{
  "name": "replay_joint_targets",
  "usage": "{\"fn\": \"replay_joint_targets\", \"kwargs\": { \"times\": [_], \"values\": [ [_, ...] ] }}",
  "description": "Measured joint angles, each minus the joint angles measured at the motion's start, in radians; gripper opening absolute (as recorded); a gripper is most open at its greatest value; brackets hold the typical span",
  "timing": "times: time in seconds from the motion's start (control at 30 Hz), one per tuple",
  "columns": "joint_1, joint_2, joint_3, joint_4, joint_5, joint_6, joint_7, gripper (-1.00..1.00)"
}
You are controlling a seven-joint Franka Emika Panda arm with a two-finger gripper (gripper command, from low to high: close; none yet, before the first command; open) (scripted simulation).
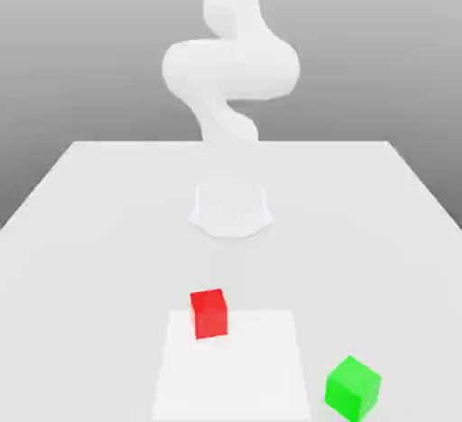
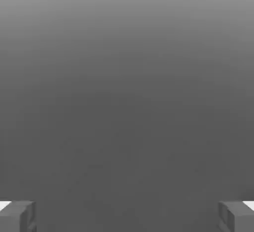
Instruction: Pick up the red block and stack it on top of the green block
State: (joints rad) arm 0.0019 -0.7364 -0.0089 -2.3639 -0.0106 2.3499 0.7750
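The red block sits on the white table, near the front and slightly toward the exterior view's left. The green block rests apart from it, closer to the front edge on the exterior view's right, turned at an angle. Neither block touches the other. In the hand view my gripper is open, its two grey fingertips far apart with nothing between them, facing a plain grey background.
The white arm rises from its round base at the middle of the table and leaves the frame at the top. A paler square patch marks the table surface under and in front of the red block.
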Motion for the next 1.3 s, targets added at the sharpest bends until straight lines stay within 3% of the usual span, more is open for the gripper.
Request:
{"fn": "replay_joint_targets", "kwargs": {
  "times": [0.57, 0.8, 0.83, 1.07, 1.3],
  "values": [
    [0.015, 0.595, -0.112, -0.521, -0.03, 0.449, -0.261, 0.0],
    [-0.035, 0.904, -0.037, -0.52, 0.091, 0.701, -0.369, 0.0],
    [-0.044, 0.923, -0.027, -0.517, 0.095, 0.717, -0.373, -1.0],
    [-0.047, 0.919, -0.026, -0.518, 0.089, 0.713, -0.368, -1.0],
    [-0.053, 0.687, -0.045, -0.551, 0.003, 0.516, -0.306, -1.0]
  ]
}}
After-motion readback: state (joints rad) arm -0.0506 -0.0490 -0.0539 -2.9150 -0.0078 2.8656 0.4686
